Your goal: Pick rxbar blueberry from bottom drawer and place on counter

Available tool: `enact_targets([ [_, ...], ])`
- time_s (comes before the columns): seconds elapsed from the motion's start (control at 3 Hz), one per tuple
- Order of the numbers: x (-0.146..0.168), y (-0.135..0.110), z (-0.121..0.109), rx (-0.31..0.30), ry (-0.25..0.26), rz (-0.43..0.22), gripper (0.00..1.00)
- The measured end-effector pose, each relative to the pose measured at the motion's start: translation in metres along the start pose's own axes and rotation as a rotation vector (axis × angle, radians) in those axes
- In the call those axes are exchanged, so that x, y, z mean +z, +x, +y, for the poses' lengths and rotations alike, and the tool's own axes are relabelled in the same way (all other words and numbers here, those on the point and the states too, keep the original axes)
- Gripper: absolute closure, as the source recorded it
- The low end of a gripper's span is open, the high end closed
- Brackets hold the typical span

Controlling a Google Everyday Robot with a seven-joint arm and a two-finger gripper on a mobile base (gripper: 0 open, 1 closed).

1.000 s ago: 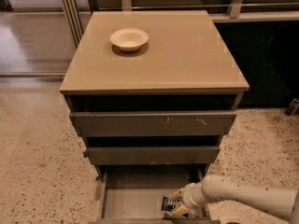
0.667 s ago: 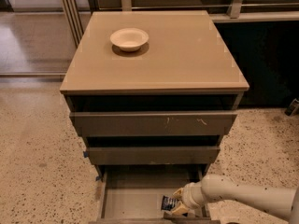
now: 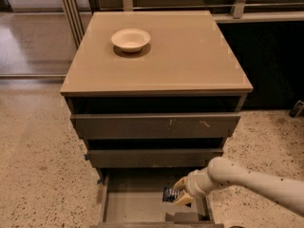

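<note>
The gripper (image 3: 180, 192) is hanging low at the front of the cabinet, down inside the open bottom drawer (image 3: 133, 207), toward its right side. The pale arm (image 3: 256, 182) is reaching in from the lower right corner and slanting up and left to get there. The jaws are pinching the rxbar blueberry (image 3: 168, 194), one tan finger sitting above the bar and one below, closing on its right end. The dark navy wrapper is poking out to the left of the jaws, with a bit of pale lettering showing. Whether the bar is resting on the drawer floor or hanging just above it, I cannot tell from this angle.

The bottom drawer is standing pulled out toward the camera, its plain grey floor showing to the left of the bar. Above it, the middle drawer is sitting slightly further back, and the top drawer is sticking out a little, a couple of light scuffs marking its front.

Up top, the tan tabletop (image 3: 190, 56) is carrying one cream bowl (image 3: 130, 39), upright, near the back left. The bowl and the bar are sitting well apart. Speckled flooring (image 3: 38, 165) is spreading out on both sides of the cabinet.
</note>
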State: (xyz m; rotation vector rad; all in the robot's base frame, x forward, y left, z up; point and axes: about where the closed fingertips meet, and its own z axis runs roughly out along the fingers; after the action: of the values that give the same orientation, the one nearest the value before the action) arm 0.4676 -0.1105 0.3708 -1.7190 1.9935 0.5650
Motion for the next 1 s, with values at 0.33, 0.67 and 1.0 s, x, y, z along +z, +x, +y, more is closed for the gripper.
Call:
enact_targets([
  [0.33, -0.088, -0.081, -0.024, -0.06, -0.008, -0.009, 1.0],
  [0.67, -0.169, -0.147, -0.037, -0.13, -0.011, 0.043, 1.0],
  [1.0, -0.188, -0.154, -0.03, -0.149, -0.036, 0.075, 1.0],
])
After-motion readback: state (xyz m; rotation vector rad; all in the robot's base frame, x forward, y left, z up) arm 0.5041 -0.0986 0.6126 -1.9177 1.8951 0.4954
